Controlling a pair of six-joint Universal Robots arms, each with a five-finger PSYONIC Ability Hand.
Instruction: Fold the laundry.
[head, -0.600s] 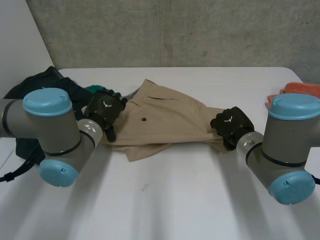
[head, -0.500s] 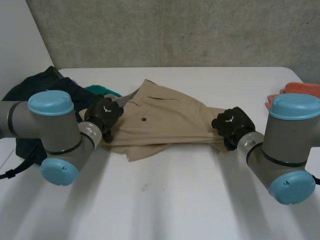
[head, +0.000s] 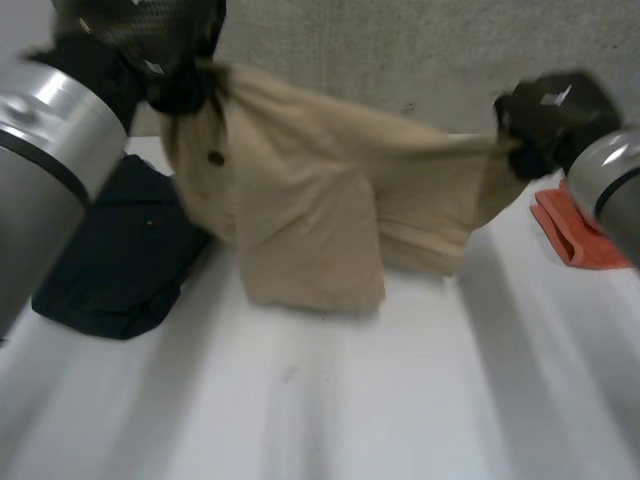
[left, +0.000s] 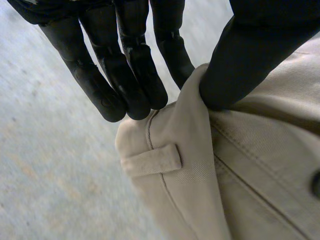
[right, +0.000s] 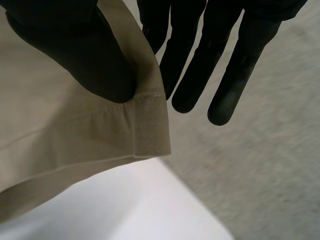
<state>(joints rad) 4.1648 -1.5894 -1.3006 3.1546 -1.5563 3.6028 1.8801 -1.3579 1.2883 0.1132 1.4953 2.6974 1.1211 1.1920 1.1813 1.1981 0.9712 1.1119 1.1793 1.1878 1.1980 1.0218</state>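
One pair of beige twill trousers (head: 300, 220) hangs stretched between two hands above the white counter (head: 330, 400), its lower fold drooping toward the counter's middle. The left hand (head: 165, 45) pinches the waistband beside a belt loop (left: 150, 161), and the right hand (head: 545, 115) pinches a hem corner (right: 147, 125). One dark navy garment (head: 125, 260) lies at the counter's left edge, and one orange cloth (head: 580, 235) at its right edge.

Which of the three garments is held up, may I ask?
The beige trousers, pinched by left hand and right hand; the dark garment and orange cloth lie untouched.
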